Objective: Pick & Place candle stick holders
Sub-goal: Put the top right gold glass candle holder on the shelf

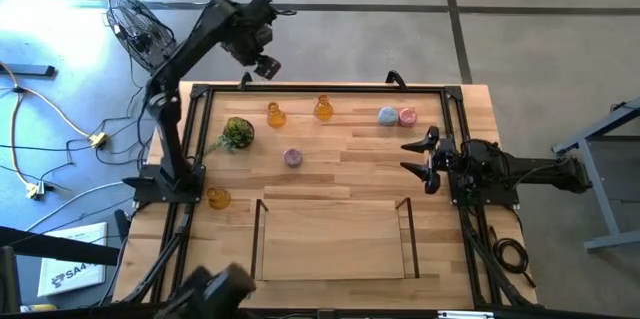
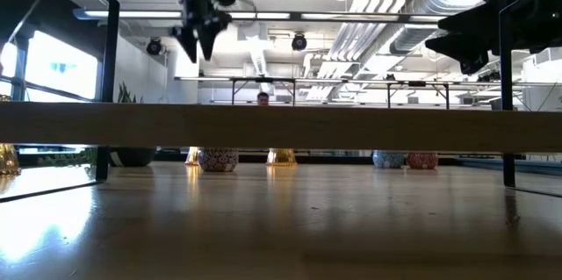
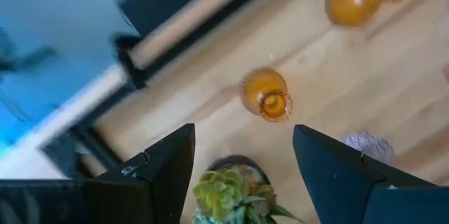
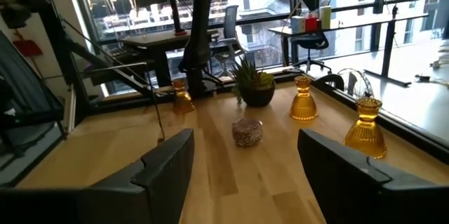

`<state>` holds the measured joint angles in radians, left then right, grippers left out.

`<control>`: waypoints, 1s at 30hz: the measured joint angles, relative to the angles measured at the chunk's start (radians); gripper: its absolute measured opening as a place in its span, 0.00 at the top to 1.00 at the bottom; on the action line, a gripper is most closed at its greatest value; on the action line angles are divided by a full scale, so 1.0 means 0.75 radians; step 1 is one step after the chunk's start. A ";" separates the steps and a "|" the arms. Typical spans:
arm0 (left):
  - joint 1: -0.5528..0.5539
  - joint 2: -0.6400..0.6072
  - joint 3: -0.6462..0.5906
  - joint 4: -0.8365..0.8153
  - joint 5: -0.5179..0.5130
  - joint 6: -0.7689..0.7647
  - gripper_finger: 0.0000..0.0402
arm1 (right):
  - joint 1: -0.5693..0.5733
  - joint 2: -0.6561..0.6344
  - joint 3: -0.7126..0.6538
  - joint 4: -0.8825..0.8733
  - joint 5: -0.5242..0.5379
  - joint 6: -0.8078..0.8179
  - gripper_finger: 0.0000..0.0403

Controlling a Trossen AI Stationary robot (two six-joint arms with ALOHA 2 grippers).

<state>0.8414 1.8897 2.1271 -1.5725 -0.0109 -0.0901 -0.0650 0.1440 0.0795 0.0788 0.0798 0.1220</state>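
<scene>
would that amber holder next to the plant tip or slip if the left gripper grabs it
The amber holder looks glassy and smooth, so probably slippery and breakable. Its flared base and narrow neck, seen from the right wrist, suggest it stands steadily, though a push up high might tip it.

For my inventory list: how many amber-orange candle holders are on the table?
3: two amber holders near the table's far edge, one amber holder at the left edge. None seems hidden.

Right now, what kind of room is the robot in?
Probably an office or lab workspace. Past the wooden table there are desks and an office chair, big windows, and bare pipes on the ceiling.
</scene>
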 joint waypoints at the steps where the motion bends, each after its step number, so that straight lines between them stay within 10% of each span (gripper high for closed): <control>1: 0.012 0.026 -0.011 0.001 0.036 0.027 0.41 | 0.000 0.000 0.000 0.000 0.003 -0.014 0.38; 30: -0.171 0.146 -0.411 0.260 0.035 0.287 0.41 | 0.000 0.001 0.000 -0.001 0.100 -0.174 0.38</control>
<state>0.7132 1.9995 1.8191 -1.3773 0.0151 0.1254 -0.0650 0.1444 0.0795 0.0780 0.1547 -0.0086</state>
